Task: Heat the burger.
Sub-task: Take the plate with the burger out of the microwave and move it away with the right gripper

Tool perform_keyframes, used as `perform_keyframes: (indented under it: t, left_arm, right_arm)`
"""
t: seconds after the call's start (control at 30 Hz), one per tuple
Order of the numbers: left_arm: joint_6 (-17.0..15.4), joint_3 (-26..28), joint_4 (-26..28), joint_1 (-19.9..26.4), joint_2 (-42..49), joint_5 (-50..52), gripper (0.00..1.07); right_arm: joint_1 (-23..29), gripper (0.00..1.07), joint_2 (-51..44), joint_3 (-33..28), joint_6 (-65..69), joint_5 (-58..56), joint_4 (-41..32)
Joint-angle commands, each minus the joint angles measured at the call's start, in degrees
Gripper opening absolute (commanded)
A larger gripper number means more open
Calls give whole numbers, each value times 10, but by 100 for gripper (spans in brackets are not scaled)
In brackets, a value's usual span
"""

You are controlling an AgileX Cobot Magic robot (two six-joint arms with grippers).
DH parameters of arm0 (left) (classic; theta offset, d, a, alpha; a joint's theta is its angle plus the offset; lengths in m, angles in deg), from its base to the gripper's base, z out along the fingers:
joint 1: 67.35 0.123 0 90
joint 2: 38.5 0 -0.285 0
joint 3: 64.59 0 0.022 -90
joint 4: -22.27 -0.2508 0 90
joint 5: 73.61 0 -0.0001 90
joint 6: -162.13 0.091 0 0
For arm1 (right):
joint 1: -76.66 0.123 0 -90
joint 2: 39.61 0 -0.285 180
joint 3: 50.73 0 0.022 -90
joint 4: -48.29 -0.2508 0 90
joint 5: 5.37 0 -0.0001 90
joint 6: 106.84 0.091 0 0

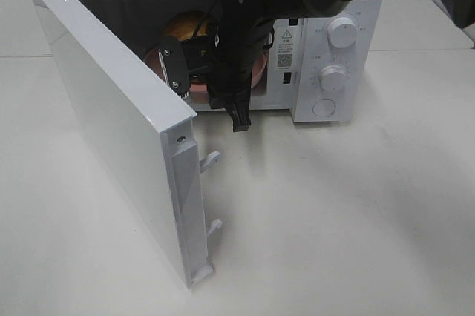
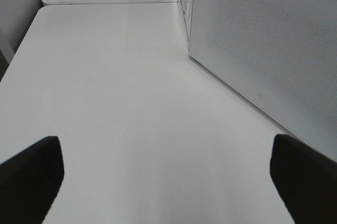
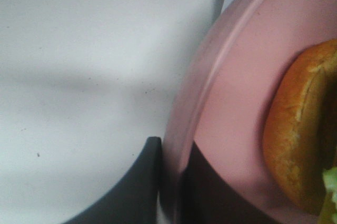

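The burger (image 1: 187, 28) with its glossy brown bun lies on a pink plate (image 1: 256, 73) inside the open microwave (image 1: 338, 41). My right gripper (image 1: 194, 71) reaches in through the doorway and is shut on the plate's near rim. In the right wrist view its dark fingers (image 3: 131, 192) pinch the plate (image 3: 237, 103) edge, with the burger (image 3: 300, 140) close beyond. My left gripper (image 2: 168, 182) stands open low over the table, holding nothing, beside the door's outer face (image 2: 263, 50). It does not show in the exterior high view.
The microwave door (image 1: 111, 108) swings far out to the left, with its two latch hooks (image 1: 211, 160) sticking out at the free edge. Two knobs (image 1: 341, 32) and a button sit on the control panel. White table (image 1: 356, 212) lies in front.
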Motion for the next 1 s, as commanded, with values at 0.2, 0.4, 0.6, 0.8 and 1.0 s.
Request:
perform_keyframes:
  t: [0.2,0.4,0.6,0.8,1.0]
  left_arm:
    - [-3,-2,-1,1,12,2,101]
    - [-3,-2,-1,1,12,2,101]
    - [-3,-2,-1,1,12,2,101]
    - [-3,-2,-1,1,12,2,101]
    - [-3,-2,-1,1,12,2,101]
  right_arm:
    - [0,0,-49,-37,-7,17,3]
    - [-1,0,-83,-76,-23,46,4]
    - [-1,0,-104,-107,-23,68,9]
    - [-2,0,-123,-124,-23,77,16]
    - [-2,0,-128,-128,-22,79,16]
